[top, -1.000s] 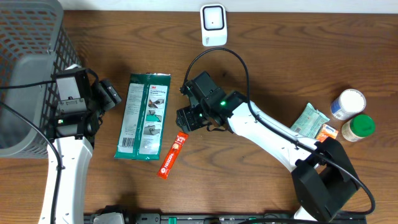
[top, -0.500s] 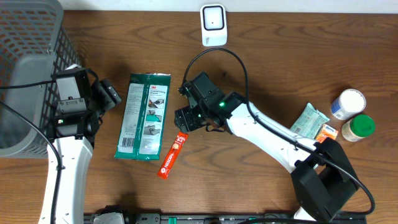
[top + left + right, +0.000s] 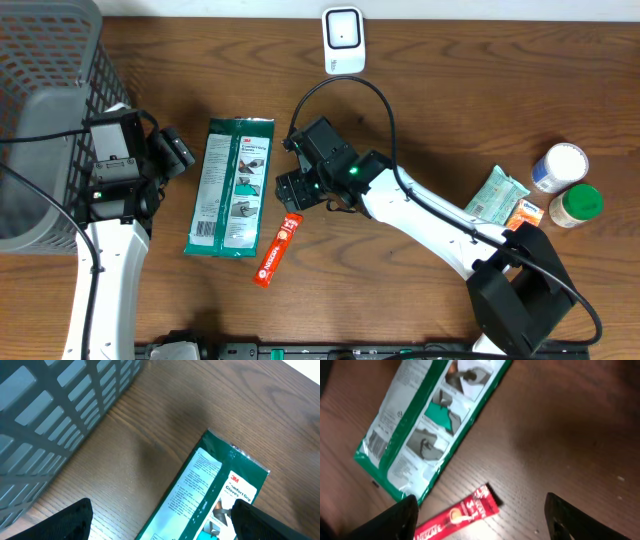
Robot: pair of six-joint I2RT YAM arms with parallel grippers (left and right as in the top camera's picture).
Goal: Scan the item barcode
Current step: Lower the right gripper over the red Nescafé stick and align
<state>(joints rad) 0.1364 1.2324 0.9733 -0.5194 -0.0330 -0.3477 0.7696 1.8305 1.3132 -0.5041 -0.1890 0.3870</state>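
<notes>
A green and white glove package [image 3: 232,187] lies flat left of centre, its barcode [image 3: 203,228] at the near left corner. A red sachet [image 3: 277,249] lies just right of that end. The white scanner [image 3: 343,40] stands at the far edge. My right gripper [image 3: 290,190] hovers open just beyond the sachet's far end. In the right wrist view the sachet [image 3: 457,517] lies between its dark fingertips [image 3: 400,520] and the package [image 3: 427,425] is beyond. My left gripper [image 3: 175,152] stands open and empty beside the package's far left corner, with the package [image 3: 210,495] below it in the left wrist view.
A grey mesh basket [image 3: 40,60] fills the far left corner, close to the left arm. At the right edge sit a green pouch [image 3: 497,193], an orange packet [image 3: 528,212], a white-capped bottle [image 3: 560,165] and a green-lidded jar [image 3: 573,205].
My right gripper has shifted a little left toward the package and sachet, and its jaws have spread wider. The left arm and the items have not moved.
</notes>
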